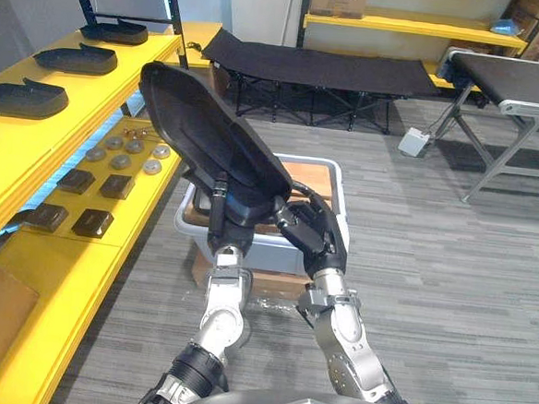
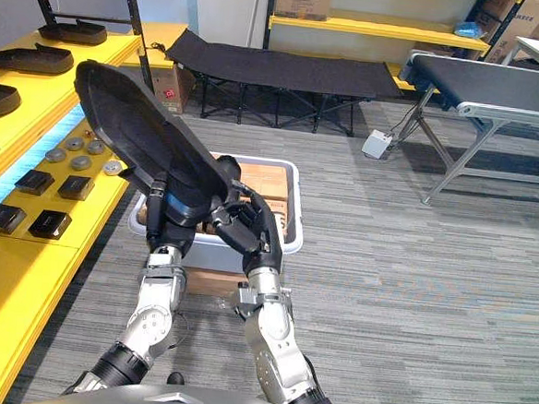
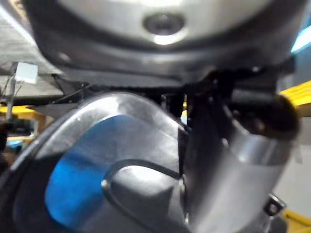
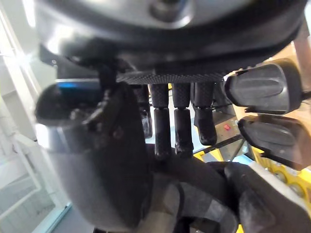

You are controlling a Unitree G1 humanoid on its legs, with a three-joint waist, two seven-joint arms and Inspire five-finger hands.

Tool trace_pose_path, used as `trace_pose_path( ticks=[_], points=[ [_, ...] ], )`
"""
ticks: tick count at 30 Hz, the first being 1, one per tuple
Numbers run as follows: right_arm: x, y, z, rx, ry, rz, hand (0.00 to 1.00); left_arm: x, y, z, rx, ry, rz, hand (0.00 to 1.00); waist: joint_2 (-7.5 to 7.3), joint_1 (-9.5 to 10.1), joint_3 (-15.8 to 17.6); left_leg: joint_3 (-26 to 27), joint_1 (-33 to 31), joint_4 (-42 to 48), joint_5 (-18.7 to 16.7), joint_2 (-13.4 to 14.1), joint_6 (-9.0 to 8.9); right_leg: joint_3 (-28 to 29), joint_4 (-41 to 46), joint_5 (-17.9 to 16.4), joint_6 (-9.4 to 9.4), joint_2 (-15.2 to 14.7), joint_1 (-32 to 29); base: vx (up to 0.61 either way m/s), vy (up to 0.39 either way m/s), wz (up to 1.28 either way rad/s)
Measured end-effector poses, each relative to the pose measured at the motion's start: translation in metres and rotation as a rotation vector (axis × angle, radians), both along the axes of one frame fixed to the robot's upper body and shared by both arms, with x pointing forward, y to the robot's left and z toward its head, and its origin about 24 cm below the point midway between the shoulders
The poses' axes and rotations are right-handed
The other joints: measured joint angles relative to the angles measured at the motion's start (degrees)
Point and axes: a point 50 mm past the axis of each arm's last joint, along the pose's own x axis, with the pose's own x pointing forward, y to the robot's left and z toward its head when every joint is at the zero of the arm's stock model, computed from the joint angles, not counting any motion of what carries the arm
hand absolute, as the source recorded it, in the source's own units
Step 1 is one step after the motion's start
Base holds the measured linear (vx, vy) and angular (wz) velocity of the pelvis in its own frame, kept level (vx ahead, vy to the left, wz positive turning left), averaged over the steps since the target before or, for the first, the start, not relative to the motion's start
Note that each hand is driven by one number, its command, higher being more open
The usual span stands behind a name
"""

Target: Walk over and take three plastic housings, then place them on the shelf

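I hold one large black plastic housing (image 1: 205, 137) tilted up in front of me, its upper end leaning toward the yellow shelf (image 1: 32, 162) on my left. My left hand (image 1: 219, 210) is curled round the housing's lower end. My right hand (image 1: 312, 235) grips the same end from the right, fingers (image 4: 167, 128) lying along the part and the thumb pressed on it. The housing's glossy inner face (image 3: 112, 160) shows right past my left wrist. Three more black housings (image 1: 76, 57) lie in a row on the shelf's top level.
A white bin (image 1: 339, 202) on cardboard boxes stands on the floor just beneath my hands. The lower shelf level carries small round discs (image 1: 125, 150) and dark blocks (image 1: 95, 185). A black folding cot (image 1: 325, 72) and a conveyor table (image 1: 518, 85) stand farther back.
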Motion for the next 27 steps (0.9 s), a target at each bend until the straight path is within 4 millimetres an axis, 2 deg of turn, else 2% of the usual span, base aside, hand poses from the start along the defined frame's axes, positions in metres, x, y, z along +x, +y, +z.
trace_pose_path(
  ticks=[10,17,21,27],
  points=[
    [-0.002,0.003,-0.007,-0.003,0.056,0.062,1.00,-0.003,-0.002,-0.014,0.287,0.086,-0.091,0.00,-0.07,0.13,0.0,-0.4,0.1,0.0,0.0,0.0,0.00,-0.1,-0.9,0.3,0.25,0.1,0.8,0.00,0.000,0.02],
    [-0.002,0.003,-0.009,-0.012,0.078,0.068,1.00,-0.002,0.008,-0.008,0.544,0.169,-0.012,0.00,-0.13,0.15,0.0,-0.4,0.1,0.0,0.0,-0.1,-0.03,-0.4,-0.9,0.2,0.21,0.2,0.7,0.00,0.000,0.00],
    [-0.001,-0.001,-0.010,-0.003,0.072,0.086,1.00,-0.010,0.030,0.007,0.740,0.236,0.180,0.00,-0.13,0.01,0.0,-0.4,-0.1,0.0,-0.1,0.0,-0.12,-0.7,-0.7,0.1,0.05,0.2,0.2,0.00,0.000,0.00],
    [-0.009,-0.022,-0.018,0.005,0.078,0.110,1.00,-0.029,0.083,0.045,0.983,0.300,0.629,0.00,-0.14,0.22,0.0,-0.5,-1.0,0.0,-0.1,-0.1,-0.14,-1.3,-0.8,-0.2,-0.25,0.2,-0.4,0.00,0.001,0.04]
  ],
)
